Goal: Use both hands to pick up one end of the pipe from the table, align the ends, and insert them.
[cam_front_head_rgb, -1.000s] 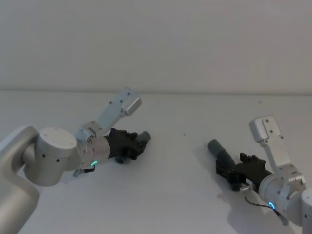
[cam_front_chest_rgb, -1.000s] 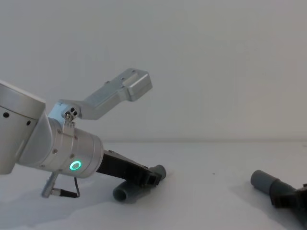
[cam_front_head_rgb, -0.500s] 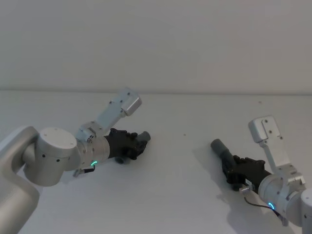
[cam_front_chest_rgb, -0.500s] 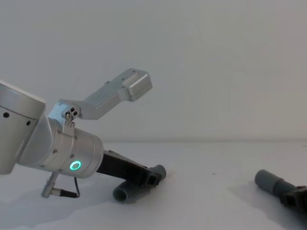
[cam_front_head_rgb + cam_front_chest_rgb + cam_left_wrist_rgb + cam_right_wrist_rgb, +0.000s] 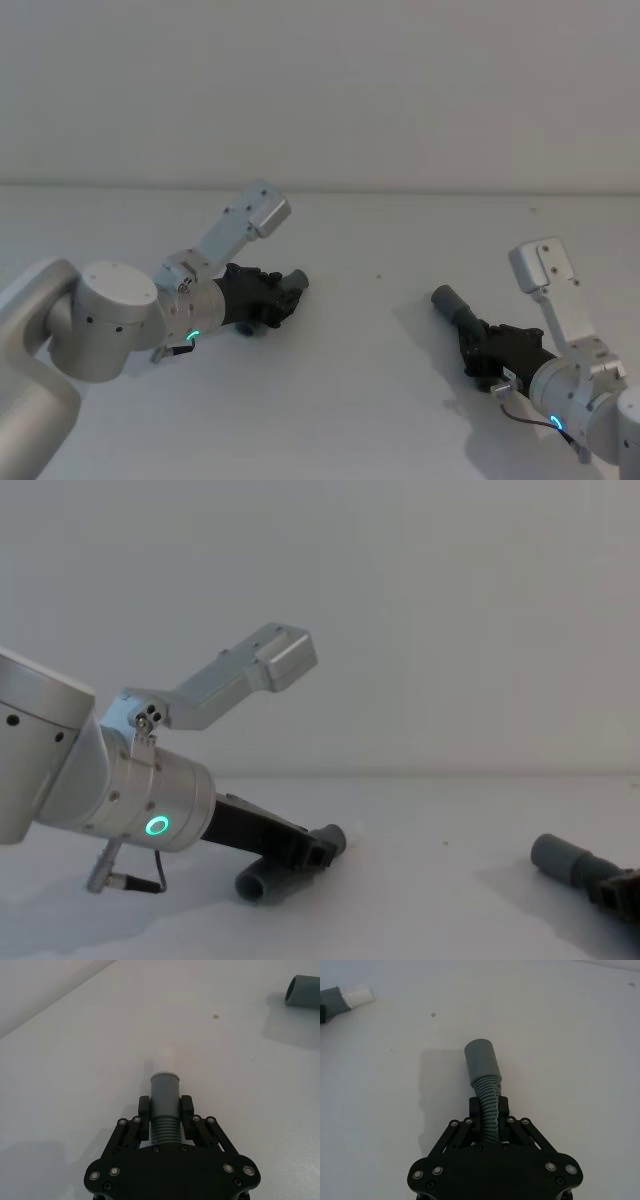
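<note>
My left gripper (image 5: 276,298) (image 5: 165,1108) is shut on the short pipe piece just behind its narrow grey cuff (image 5: 165,1091), whose pale tip (image 5: 168,1055) points forward. That piece's other end (image 5: 257,885) rests on the white table (image 5: 370,400). My right gripper (image 5: 481,346) (image 5: 488,1108) is shut on the ribbed hose (image 5: 488,1097) of the other pipe piece, behind its wide socket cuff (image 5: 482,1062) (image 5: 447,301). The two ends point toward each other across a wide gap. The right gripper (image 5: 618,892) sits at the chest view's lower right edge, with the socket cuff (image 5: 557,855) sticking out of it.
The table stretches bare between both arms, with a small dark speck (image 5: 379,277) near its middle. A plain pale wall (image 5: 320,90) stands behind the far edge.
My right gripper has closed on the ribbed hose, without moving from its place. The left arm and its pipe piece have not moved.
</note>
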`<action>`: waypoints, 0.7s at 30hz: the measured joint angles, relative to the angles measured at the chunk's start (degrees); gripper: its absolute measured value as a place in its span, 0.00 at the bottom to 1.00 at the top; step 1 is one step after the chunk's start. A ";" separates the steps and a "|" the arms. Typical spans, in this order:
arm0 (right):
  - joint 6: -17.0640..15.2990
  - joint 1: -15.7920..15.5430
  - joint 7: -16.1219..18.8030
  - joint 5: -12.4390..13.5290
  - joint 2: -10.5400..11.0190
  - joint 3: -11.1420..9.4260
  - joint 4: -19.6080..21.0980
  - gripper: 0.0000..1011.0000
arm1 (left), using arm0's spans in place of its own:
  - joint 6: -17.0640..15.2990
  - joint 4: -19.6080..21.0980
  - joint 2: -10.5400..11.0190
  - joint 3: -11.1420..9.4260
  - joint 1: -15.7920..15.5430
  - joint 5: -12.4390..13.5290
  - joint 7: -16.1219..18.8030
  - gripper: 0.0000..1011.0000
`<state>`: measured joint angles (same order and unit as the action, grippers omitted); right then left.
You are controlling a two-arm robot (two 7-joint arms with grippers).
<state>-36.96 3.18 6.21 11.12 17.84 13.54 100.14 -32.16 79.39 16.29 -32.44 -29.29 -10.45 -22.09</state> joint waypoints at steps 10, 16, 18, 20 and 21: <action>0.13 0.00 0.14 0.00 -0.03 -0.05 -0.02 0.16 | -0.01 -0.07 -0.01 -0.01 -0.08 0.06 -0.05 0.35; 1.57 -0.02 0.78 0.13 -0.07 -0.35 -0.06 0.16 | -0.17 -0.49 -0.05 -0.41 -0.67 0.54 -0.53 0.35; 3.13 -0.06 1.62 0.39 -0.01 -0.64 -0.03 0.16 | -0.17 -0.61 -0.04 -0.67 -0.93 0.90 -0.70 0.35; 3.87 -0.08 2.05 0.54 0.07 -0.78 0.05 0.16 | -0.03 -0.63 0.01 -1.00 -1.17 1.34 -0.79 0.35; 4.22 -0.09 2.27 0.63 0.11 -0.88 0.15 0.16 | 0.06 -0.64 0.05 -1.09 -1.24 1.50 -0.80 0.35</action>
<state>-32.75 3.09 8.48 11.75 17.96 12.65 100.29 -32.10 78.75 16.34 -33.53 -30.52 -8.95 -22.89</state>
